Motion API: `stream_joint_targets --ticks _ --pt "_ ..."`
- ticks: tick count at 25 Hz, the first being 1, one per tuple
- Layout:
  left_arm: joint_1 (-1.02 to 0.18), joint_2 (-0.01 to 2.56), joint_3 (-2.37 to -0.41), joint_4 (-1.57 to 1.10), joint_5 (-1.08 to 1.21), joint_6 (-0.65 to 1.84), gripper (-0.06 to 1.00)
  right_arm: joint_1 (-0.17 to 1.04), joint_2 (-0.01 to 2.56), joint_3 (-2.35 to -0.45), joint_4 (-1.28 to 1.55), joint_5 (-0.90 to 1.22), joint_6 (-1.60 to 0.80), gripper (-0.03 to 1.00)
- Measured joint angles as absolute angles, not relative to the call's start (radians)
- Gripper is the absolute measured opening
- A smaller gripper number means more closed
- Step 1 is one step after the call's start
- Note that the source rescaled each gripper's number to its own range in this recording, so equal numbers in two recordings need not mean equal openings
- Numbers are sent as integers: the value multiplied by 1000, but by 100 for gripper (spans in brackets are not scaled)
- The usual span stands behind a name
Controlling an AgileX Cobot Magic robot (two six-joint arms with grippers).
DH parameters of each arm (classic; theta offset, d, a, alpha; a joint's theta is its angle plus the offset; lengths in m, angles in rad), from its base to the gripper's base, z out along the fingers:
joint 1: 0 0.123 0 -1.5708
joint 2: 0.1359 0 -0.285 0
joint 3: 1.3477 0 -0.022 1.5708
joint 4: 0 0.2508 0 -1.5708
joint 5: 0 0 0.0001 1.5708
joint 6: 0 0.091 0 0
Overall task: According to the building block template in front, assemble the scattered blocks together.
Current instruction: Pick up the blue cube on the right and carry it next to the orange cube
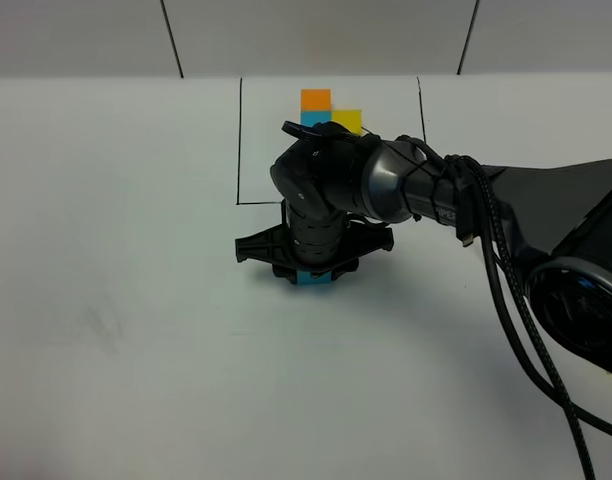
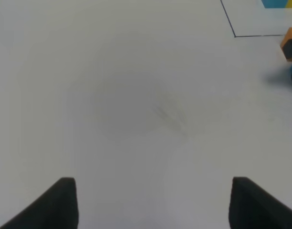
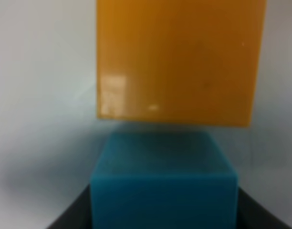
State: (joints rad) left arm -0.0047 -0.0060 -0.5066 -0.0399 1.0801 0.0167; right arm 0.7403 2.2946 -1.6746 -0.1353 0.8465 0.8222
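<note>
The building block template (image 1: 329, 112) is an orange, blue and yellow L-shaped trio at the far side of a black drawn rectangle (image 1: 240, 140). My right gripper (image 1: 311, 272) reaches across to the table's middle and points down, shut on the loose blue cube (image 1: 313, 279). In the right wrist view the blue cube (image 3: 162, 186) sits between the fingers, with the loose orange cube (image 3: 179, 62) close beyond it. The orange cube also shows at the edge of the left wrist view (image 2: 290, 42). The loose yellow cube is hidden. My left gripper (image 2: 153, 202) is open and empty over bare table.
The white table (image 1: 116, 300) spreads around the work area. The right arm's black cables (image 1: 506, 290) hang at the right. A corner of the black rectangle (image 2: 234, 35) shows in the left wrist view.
</note>
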Motion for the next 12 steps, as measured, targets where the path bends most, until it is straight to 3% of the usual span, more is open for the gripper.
stream_joint_targets --ticks 12 --pt "-5 -6 -507 -40 1080 17 46 721 2295 -1675 -152 814 821 0"
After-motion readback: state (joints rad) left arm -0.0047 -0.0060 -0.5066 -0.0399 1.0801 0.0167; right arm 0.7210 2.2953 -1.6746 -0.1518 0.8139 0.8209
